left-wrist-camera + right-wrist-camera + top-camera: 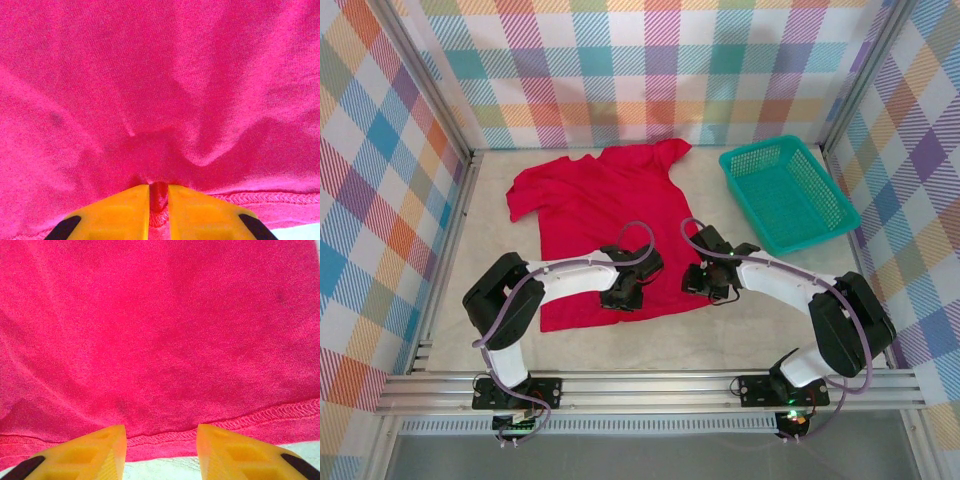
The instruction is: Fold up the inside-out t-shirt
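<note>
**Item:** inside-out t-shirt (pixel 595 215), flat mid-table, collar far, bottom hem (pixel 260 415) nearest the arms.
**Left gripper** (pixel 159 192): part open around a hem pucker.
**Right gripper** (pixel 161 440): jaws apart, straddling the hem (nothing gripped).
**Advice:** seat the right past the stitching, close, lift both evenly.
**Room:** little table (pixel 620 350) beyond the collar; teal mesh basket (pixel 788 195) near the right sleeve.

Robotics lab test cell: left arm (pixel 565 277) & right arm (pixel 785 280) bolted to an alu rail (pixel 650 388), w/ beige table (pixel 720 335) boxed in by pastel plaid walls (pixel 660 70).
</note>
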